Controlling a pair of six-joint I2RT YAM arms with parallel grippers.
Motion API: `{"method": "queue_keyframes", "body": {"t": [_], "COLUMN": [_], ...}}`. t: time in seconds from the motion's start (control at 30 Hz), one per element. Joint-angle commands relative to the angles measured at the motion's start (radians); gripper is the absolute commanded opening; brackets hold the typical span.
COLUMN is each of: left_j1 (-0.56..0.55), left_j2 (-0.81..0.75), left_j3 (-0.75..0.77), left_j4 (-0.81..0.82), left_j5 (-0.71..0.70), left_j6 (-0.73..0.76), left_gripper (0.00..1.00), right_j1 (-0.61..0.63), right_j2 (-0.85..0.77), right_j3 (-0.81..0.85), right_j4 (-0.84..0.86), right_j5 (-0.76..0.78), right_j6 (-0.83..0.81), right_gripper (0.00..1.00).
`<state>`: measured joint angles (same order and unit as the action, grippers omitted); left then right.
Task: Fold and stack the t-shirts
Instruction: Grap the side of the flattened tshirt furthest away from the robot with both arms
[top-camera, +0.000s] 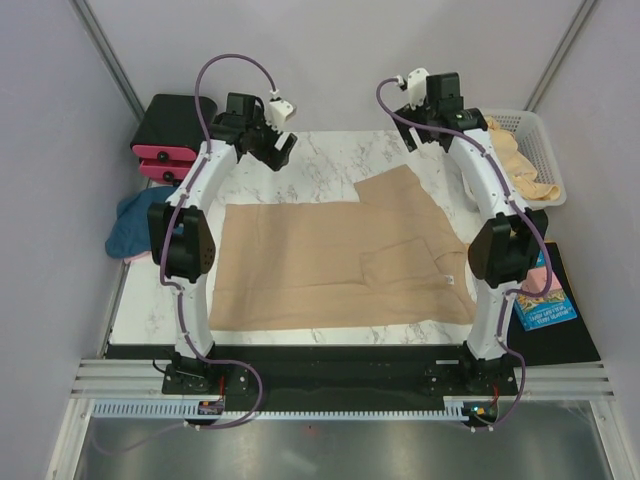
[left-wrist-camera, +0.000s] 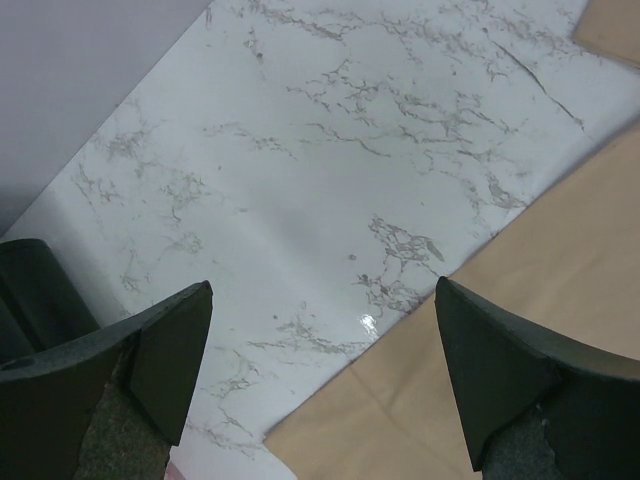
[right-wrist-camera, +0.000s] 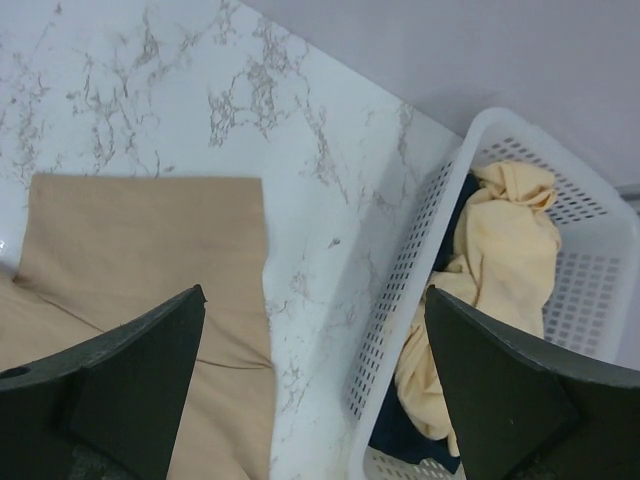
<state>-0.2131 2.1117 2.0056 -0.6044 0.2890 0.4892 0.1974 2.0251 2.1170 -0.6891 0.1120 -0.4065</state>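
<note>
The table (left-wrist-camera: 300, 180) has a white, marble-patterned top, smooth and glossy, with a bright glint near the cloth's edge. The shirt (top-camera: 330, 260) is tan cloth, matt and soft, lying mostly smooth with a few faint creases. The basket (right-wrist-camera: 420, 270) is white plastic mesh with a slight sheen. The shirts (right-wrist-camera: 505, 240) in it are pale yellow and dark navy, crumpled cloth. The left fingers (left-wrist-camera: 500, 360) are matt black with rough, grainy grey patches. The boxes (top-camera: 165, 135) seem to be smooth black and pink plastic, though they show too small to be sure.

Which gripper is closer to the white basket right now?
Right. The right gripper hovers open just beside the white basket; the left gripper hovers open near the table's far edge, left of the middle.
</note>
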Motion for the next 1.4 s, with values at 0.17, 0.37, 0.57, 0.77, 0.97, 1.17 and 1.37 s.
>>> {"method": "queue_keyframes", "body": {"t": [0.17, 0.37, 0.57, 0.77, 0.97, 1.17, 1.37], "left_j1": [0.007, 0.006, 0.0, -0.015, -0.025, -0.028, -0.028], "left_j2": [-0.016, -0.073, -0.078, -0.105, -0.133, -0.134, -0.125], "left_j3": [-0.036, -0.162, -0.176, -0.205, -0.248, -0.266, -0.3], "left_j4": [-0.052, -0.064, -0.078, -0.097, -0.1, -0.104, -0.104], "left_j5": [-0.102, -0.12, -0.162, -0.191, -0.215, -0.243, -0.269], "left_j6": [0.136, 0.247, 0.282, 0.33, 0.356, 0.37, 0.431], "left_gripper": [0.99, 0.98, 0.98, 0.96, 0.96, 0.95, 0.94], "right_j1": [-0.07, -0.07, -0.088, -0.107, -0.133, -0.135, -0.135], "right_j2": [0.22, 0.379, 0.474, 0.54, 0.583, 0.61, 0.638], "right_j3": [0.064, 0.228, 0.274, 0.302, 0.305, 0.308, 0.31], "right_j4": [-0.043, -0.043, 0.0, 0.036, 0.054, 0.063, 0.068], "right_j5": [-0.199, -0.279, -0.336, -0.319, -0.331, -0.37, -0.411], "right_j6": [0.167, 0.167, 0.213, 0.265, 0.301, 0.311, 0.313], "right_gripper": [0.98, 0.95, 0.86, 0.82, 0.72, 0.68, 0.62]}}
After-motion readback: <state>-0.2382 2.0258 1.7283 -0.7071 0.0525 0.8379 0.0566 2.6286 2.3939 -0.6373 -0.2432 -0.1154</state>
